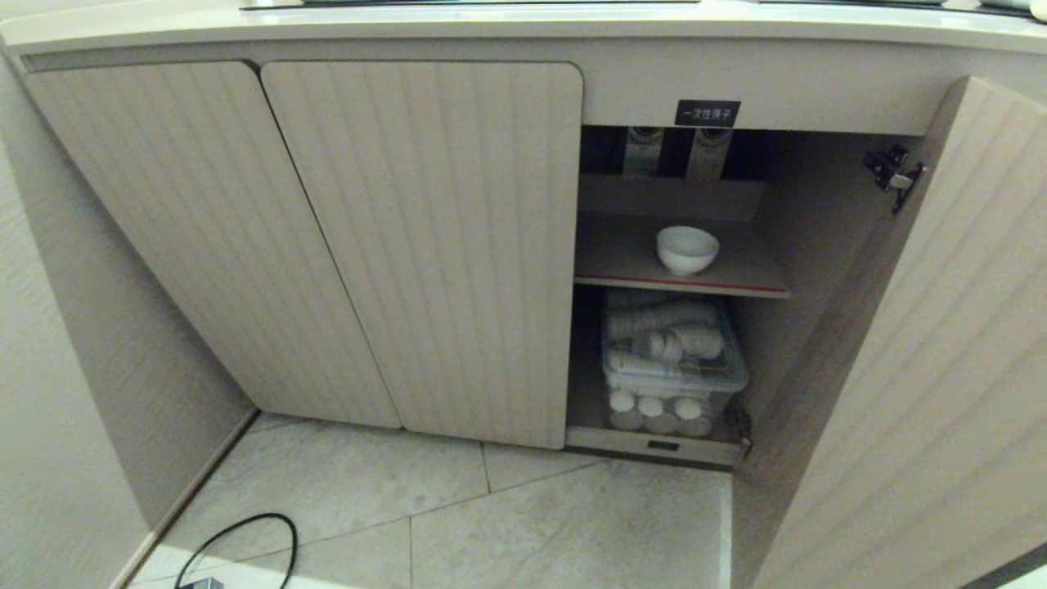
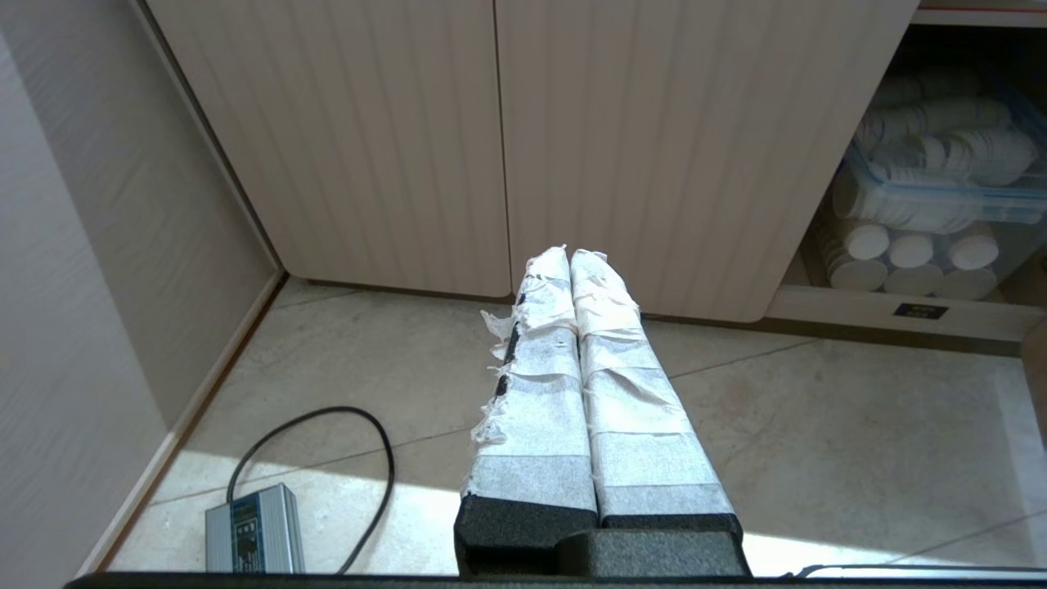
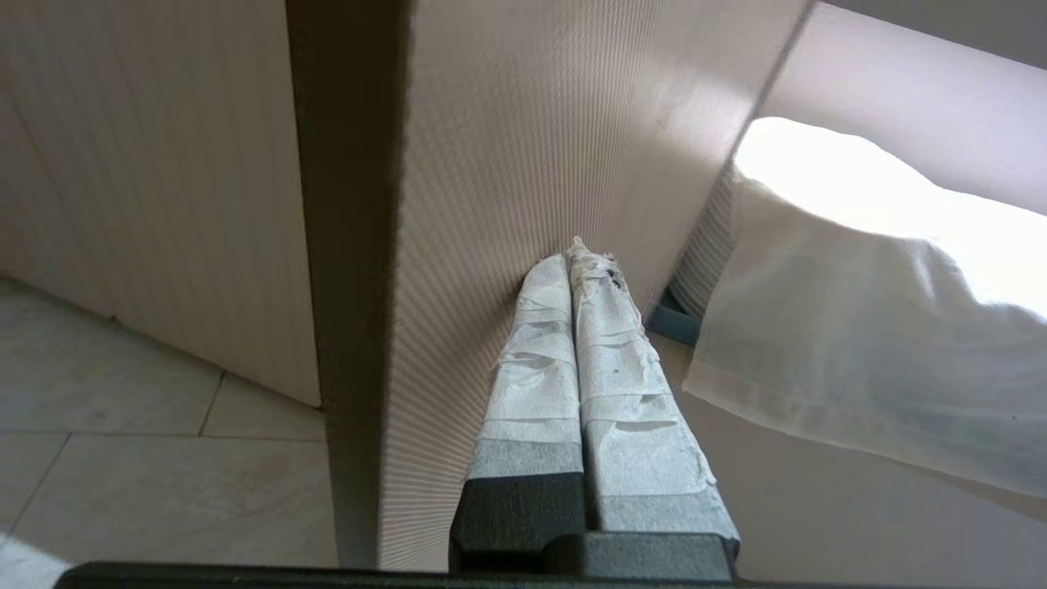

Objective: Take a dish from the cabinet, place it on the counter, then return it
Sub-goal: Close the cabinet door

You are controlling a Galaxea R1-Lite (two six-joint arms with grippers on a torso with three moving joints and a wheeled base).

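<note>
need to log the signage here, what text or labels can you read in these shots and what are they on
"一次性筷子": white characters on the small black label on the cabinet above the open compartment; last characters are uncertain.
Small dark plate on the base strip: unreadable.
Grey power box on the floor: print too small.

We are looking at a kitchen, probably a commercial or catering one. A low beige cabinet with ribbed doors sits under a cream counter. Its open right door reveals a small black label with Chinese characters, a white bowl on a red-edged shelf, and a clear plastic bin of stacked disposable cups. The floor is pale stone tile.
</note>
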